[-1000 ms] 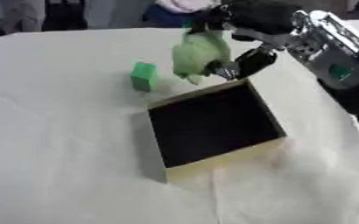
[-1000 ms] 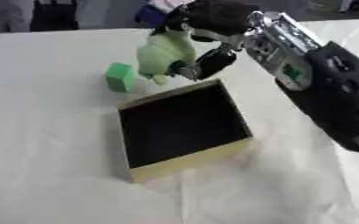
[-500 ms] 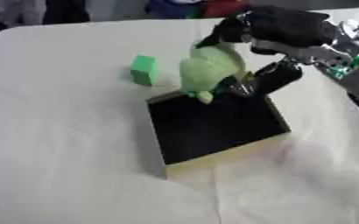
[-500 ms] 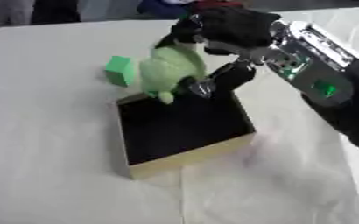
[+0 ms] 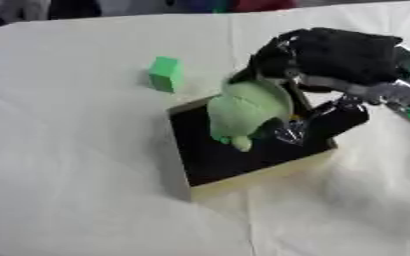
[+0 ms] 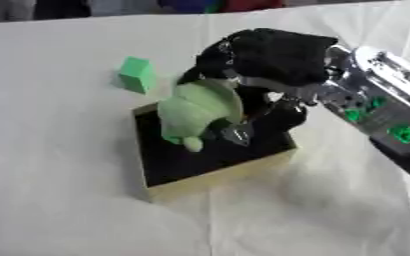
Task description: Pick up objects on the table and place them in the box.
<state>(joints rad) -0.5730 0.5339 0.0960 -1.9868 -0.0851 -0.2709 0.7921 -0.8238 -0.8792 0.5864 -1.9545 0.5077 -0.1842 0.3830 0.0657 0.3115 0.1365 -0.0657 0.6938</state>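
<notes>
The right hand [image 6: 270, 60] reached in from the right side, its silver forearm [image 6: 379, 107] slanting down toward the lower right, and its black palm arched over the far part of the box [image 5: 270, 172]. Its fingers curled down and around a pale green soft toy [image 5: 243, 112], with the thumb [image 5: 331, 122] closing on the toy from the near right, so the hand was grasping the toy rather than resting on it. The toy hung below and to the left of the palm, over the box's dark interior, a small pale nub at its lower end pointing down; whether it touched the box floor could not be told. The box sat directly beneath the hand, tan-walled and black inside, askew on the white tablecloth [image 5: 77, 190]. A small green block [image 5: 164, 74] stood on the cloth to the left of the hand and just beyond the box's far left corner, apart from both. The left hand showed in neither view.
</notes>
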